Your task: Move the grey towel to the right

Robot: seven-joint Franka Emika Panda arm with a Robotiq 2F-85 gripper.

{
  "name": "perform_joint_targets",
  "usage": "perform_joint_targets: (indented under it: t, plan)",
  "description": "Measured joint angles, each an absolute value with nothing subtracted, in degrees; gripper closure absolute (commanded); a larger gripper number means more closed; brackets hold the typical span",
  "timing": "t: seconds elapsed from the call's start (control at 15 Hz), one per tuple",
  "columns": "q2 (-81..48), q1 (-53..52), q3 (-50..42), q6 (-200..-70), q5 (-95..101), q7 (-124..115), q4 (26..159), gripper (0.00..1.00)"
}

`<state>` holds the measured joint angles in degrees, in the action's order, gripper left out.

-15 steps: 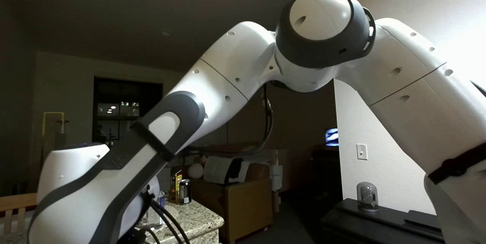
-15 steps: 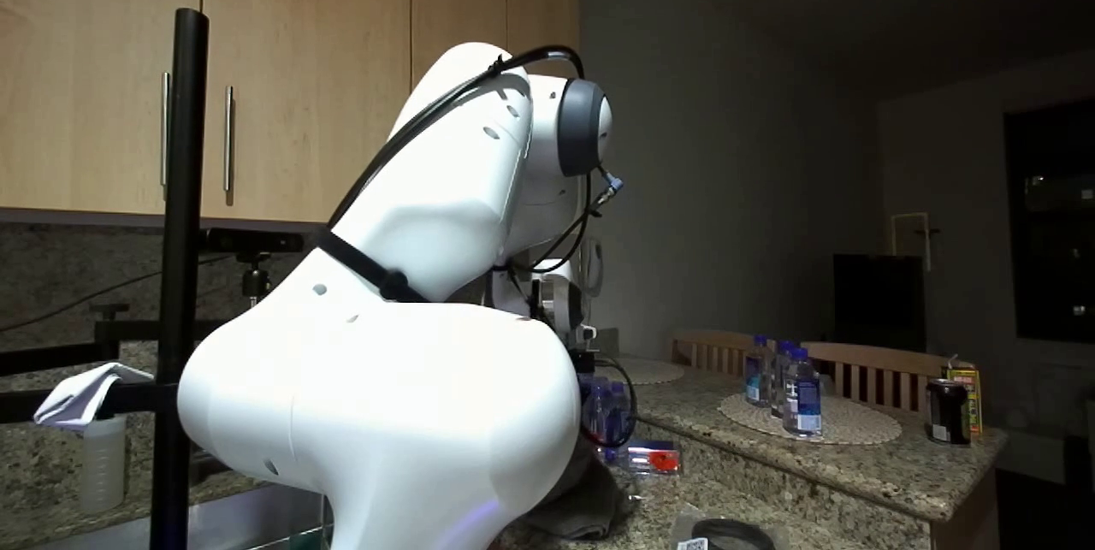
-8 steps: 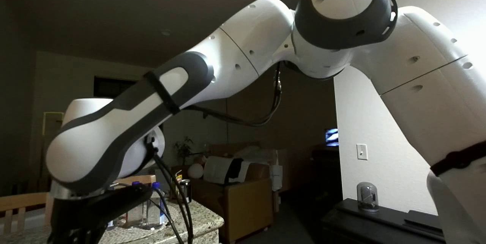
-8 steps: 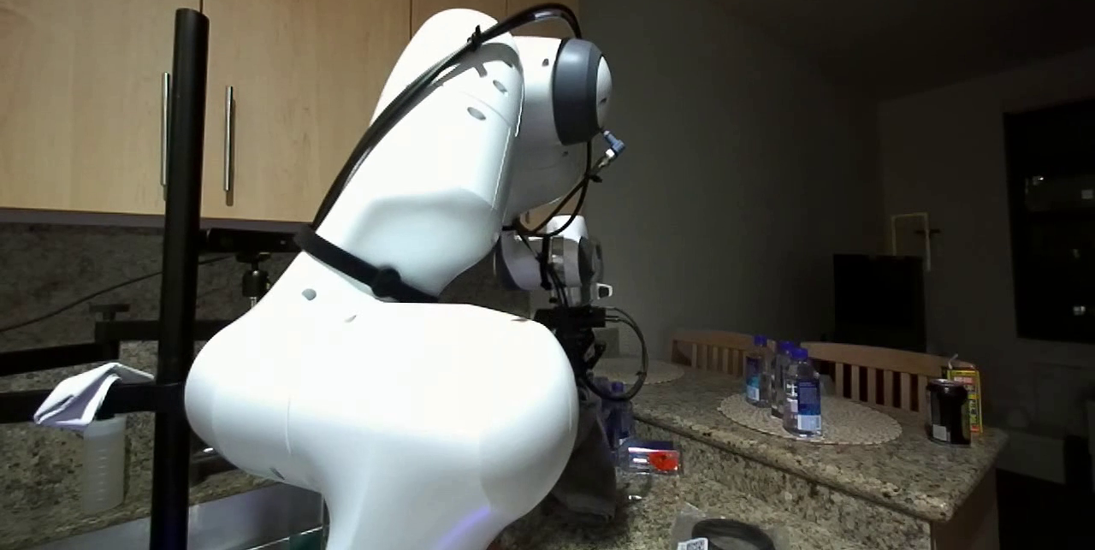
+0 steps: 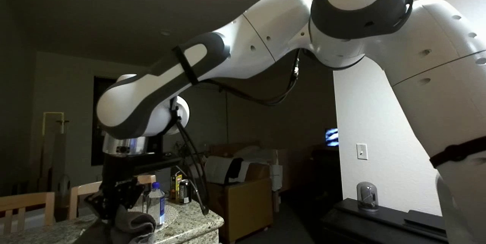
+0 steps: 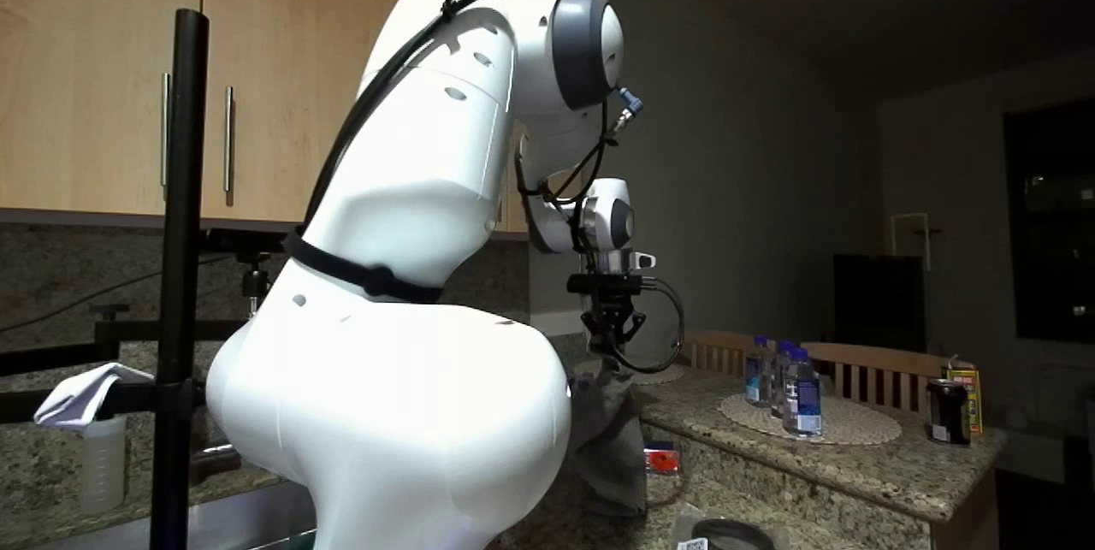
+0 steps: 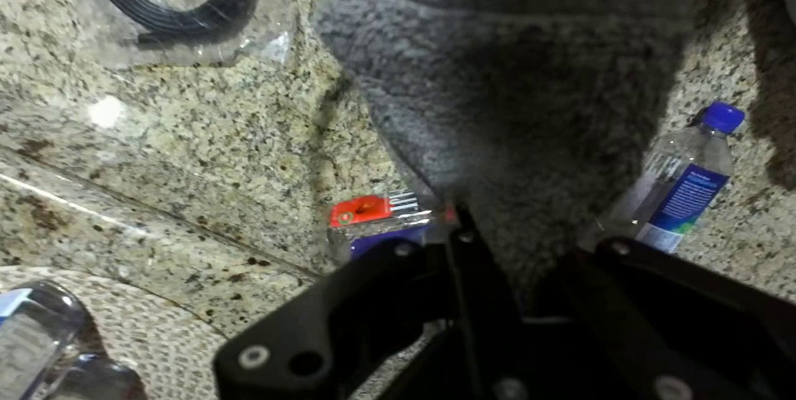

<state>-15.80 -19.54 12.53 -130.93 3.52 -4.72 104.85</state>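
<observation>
The grey towel (image 7: 510, 76) hangs from my gripper (image 7: 519, 241) and fills the upper middle of the wrist view. The fingers are closed around its gathered part; the fingertips are partly lost in dark cloth. In an exterior view my gripper (image 6: 609, 345) points down and the towel (image 6: 607, 447) drapes below it over the lower counter, partly behind the white arm. Whether its lower edge touches the counter cannot be told there. In an exterior view my gripper (image 5: 114, 202) also shows with the bunched towel (image 5: 134, 225) under it, cut by the bottom edge.
A blue-capped bottle (image 7: 690, 182), a red and blue packet (image 7: 364, 210) and a bagged black coil (image 7: 180, 14) lie or stand around the towel. Several bottles (image 6: 802, 396) stand on a woven mat (image 6: 855, 426) on the raised ledge, with a black can (image 6: 948, 413).
The arm has risen and my gripper has come up into view. The towel, low on the counter a second ago, has been lifted and now hangs from the gripper.
</observation>
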Motion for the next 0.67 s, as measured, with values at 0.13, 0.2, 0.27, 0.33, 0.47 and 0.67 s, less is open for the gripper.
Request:
perform_joint_targets:
  t: [0.13, 0.2, 0.27, 0.33, 0.47, 0.67]
  plan:
    - [-14.84, -17.36, 12.24, -128.87, 2.07, -4.53, 104.91, 0.92]
    - [-14.44, -16.29, 12.08, -127.66, 1.18, -4.18, 104.97, 0.92]
    - [-14.07, -15.27, 11.91, -126.46, 0.2, -3.65, 105.16, 0.92]
    - [-13.73, -14.34, 11.76, -125.25, -0.71, -3.12, 105.46, 0.92]
    - [-13.01, -12.64, 11.6, -123.33, -3.37, -1.35, 106.74, 0.92]
    - [-11.6, -11.01, 11.57, -121.62, -7.97, 1.33, 110.34, 0.92]
